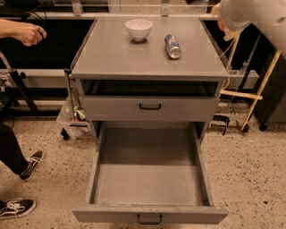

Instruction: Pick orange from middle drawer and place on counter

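Observation:
The middle drawer (149, 179) is pulled wide open at the bottom and nothing lies in it. The counter (111, 53) is the grey cabinet top above. My arm comes in at the top right, and my gripper (225, 27) hangs in the air just past the counter's right back corner, above its level. Only a pale orange edge of the orange (217, 10) shows at the arm's left side; the rest is hidden by the arm. The gripper is shut on it.
A white bowl (138, 29) and a silver-blue can (172, 46) lie on the counter's back half. The upper drawer (149, 107) is shut. A person's hand (27, 32) and shoes (27, 163) are at the left. A wooden frame (250, 95) stands to the right.

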Motion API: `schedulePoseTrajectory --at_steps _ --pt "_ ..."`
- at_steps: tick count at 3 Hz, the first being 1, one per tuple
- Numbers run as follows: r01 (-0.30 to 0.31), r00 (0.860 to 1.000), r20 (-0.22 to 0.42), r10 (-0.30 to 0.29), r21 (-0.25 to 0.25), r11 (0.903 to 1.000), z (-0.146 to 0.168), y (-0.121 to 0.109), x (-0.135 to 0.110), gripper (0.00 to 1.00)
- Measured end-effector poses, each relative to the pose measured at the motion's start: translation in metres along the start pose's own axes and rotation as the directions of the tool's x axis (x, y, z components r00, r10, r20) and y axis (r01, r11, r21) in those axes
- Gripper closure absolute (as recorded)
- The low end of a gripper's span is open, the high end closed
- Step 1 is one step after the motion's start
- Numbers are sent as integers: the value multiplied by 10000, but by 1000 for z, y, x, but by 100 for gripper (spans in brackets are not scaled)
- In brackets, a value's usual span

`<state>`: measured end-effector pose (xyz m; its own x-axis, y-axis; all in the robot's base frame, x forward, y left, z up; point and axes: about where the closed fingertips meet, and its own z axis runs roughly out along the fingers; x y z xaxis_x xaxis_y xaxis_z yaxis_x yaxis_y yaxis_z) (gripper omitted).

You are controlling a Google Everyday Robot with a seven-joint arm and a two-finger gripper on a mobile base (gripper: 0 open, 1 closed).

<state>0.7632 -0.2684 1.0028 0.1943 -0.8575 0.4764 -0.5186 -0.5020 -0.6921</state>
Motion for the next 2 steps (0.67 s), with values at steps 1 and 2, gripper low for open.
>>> schedulePoseTrajectory --at_steps 1,2 --pt "1328 9892 769 -1244 -1163 9843 71 -21 -61 100" --pt "2139 9514 2594 -1660 -1689 9621 116 -55 -173 100"
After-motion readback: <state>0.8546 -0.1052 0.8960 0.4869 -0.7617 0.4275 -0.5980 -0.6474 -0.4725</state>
